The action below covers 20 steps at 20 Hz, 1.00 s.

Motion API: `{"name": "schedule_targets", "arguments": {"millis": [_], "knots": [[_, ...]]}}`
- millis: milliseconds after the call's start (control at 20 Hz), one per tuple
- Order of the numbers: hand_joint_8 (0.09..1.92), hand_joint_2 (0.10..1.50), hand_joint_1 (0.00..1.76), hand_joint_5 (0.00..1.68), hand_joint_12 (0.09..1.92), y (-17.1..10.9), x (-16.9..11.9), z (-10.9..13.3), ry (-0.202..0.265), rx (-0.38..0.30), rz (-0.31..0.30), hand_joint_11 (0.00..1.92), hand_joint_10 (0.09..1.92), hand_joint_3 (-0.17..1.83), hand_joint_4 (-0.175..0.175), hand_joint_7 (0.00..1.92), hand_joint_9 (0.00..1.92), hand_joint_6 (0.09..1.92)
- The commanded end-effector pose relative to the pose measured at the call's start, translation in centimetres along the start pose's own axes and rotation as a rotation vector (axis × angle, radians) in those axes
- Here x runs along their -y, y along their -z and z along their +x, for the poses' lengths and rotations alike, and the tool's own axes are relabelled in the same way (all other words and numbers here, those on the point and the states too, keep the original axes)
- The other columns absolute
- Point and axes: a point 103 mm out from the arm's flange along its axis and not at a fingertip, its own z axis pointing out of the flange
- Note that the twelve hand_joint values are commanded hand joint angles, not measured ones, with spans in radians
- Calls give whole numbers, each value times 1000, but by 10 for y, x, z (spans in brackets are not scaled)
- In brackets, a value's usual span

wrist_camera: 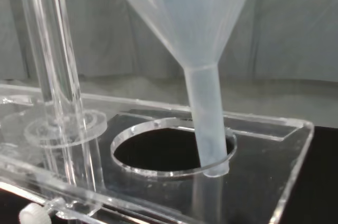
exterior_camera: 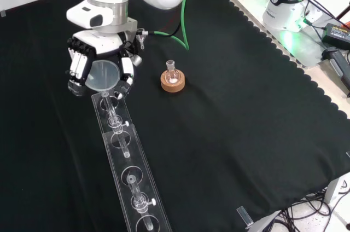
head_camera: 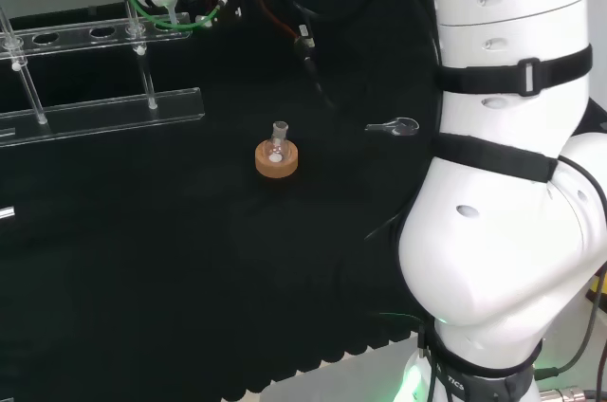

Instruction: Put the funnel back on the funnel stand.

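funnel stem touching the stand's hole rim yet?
Cannot tell. In the wrist view the funnel stem tip overlaps the near rim of the stand hole, but no contact or gap shows plainly.

You will find no text, label, number or sign that can be read anywhere on the bench or on the ware that stands on it. The white arm links, the clear stand and the boxes past the cloth's edge carry marks too small for you to make out.
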Motion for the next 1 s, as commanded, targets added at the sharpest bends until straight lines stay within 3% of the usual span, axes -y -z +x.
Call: {"name": "schedule_targets", "arguments": {"millis": [50,300,450,500,550,650,750,850,1000], "knots": [[515,543,1244,1610,639,-21,-2,7,5,-16,26,1920,533,712,-175,1697,1920,87],[514,542,1244,1611,637,-30,1,7,6,-6,45,1919,516,713,-175,1698,1920,87],[490,532,1235,1617,542,-26,0,7,3,0,55,1907,271,725,-175,1648,1902,87],[506,518,1180,1548,491,-23,0,6,-2,-5,70,1898,186,640,-175,1581,1887,87],[554,518,1077,1335,446,-21,-1,3,-10,-8,99,1848,105,527,-175,1399,1781,87],[713,555,814,819,786,-14,-4,-1,-20,-6,153,1318,87,300,-132,844,1313,87],[777,578,667,513,1125,-11,-6,-1,-17,0,168,898,87,194,-113,470,986,87],[795,595,589,335,1320,-9,-7,-2,-14,8,172,613,87,141,-105,204,751,87],[819,615,538,244,1421,-7,-4,-9,-18,7,168,457,87,102,-100,35,624,87]]}}
